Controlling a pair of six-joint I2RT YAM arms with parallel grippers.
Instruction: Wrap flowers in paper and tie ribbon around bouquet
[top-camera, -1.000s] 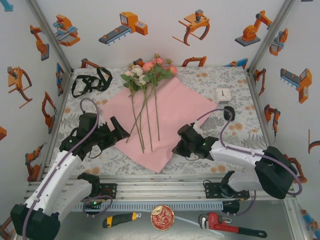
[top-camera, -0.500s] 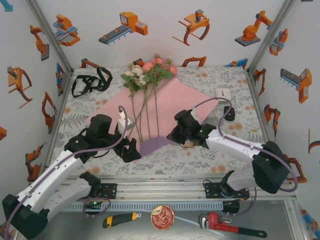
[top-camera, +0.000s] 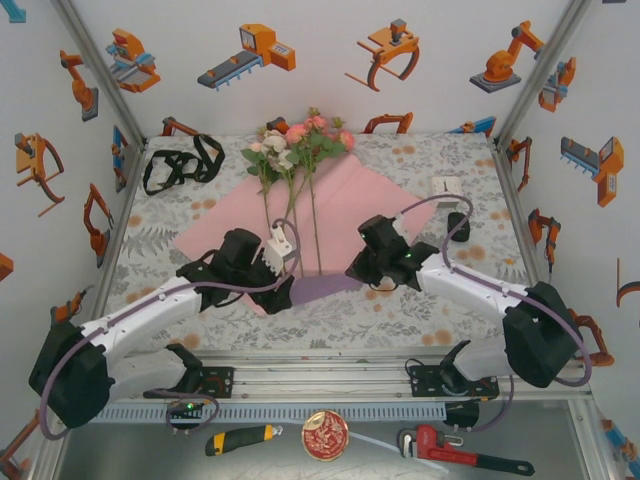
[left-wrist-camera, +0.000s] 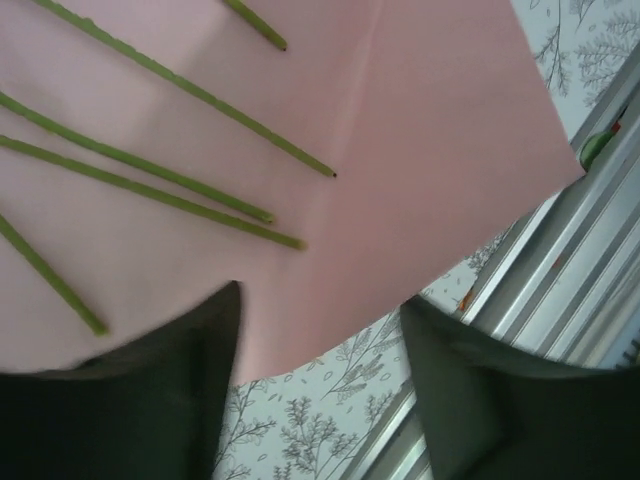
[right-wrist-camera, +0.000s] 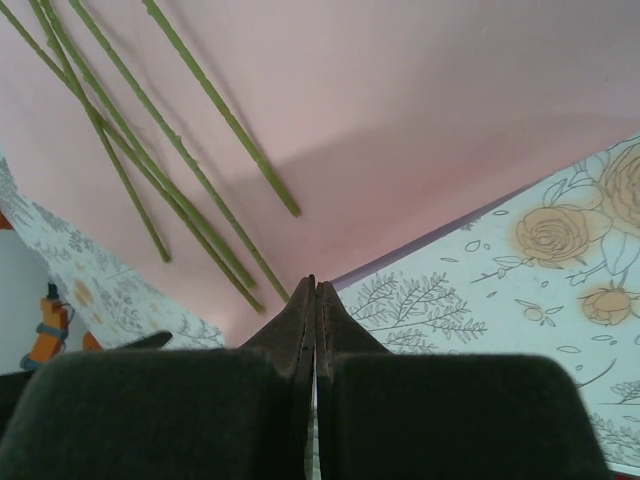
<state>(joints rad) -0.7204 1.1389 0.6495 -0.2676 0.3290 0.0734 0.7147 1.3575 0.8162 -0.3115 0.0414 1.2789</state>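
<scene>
Flowers (top-camera: 300, 135), artificial pink and white blooms on long thin green stems, lay across the large rectangular sheet of paper (top-camera: 365, 200). The sheet was pink side up, with the blooms at its far corner and the stem ends toward the near one, likely so it could be rolled around them. The paper's near corner was turned up, showing its lilac-purple face. The right gripper (right-wrist-camera: 315, 285) was closed with its tips at that raised edge, apparently pinching it to carry the fold over the stems. The left gripper (left-wrist-camera: 320, 295) stood open astride the near left edge, clamping nothing, probably lining up for a hold. The long black fabric ribbon (top-camera: 180, 160) lay bunched at the far left of the floral-clothed worktop (top-camera: 450, 310), well apart from the paper. On the near ledge, a round tin (top-camera: 325, 434) held something reddish that I could not identify.
</scene>
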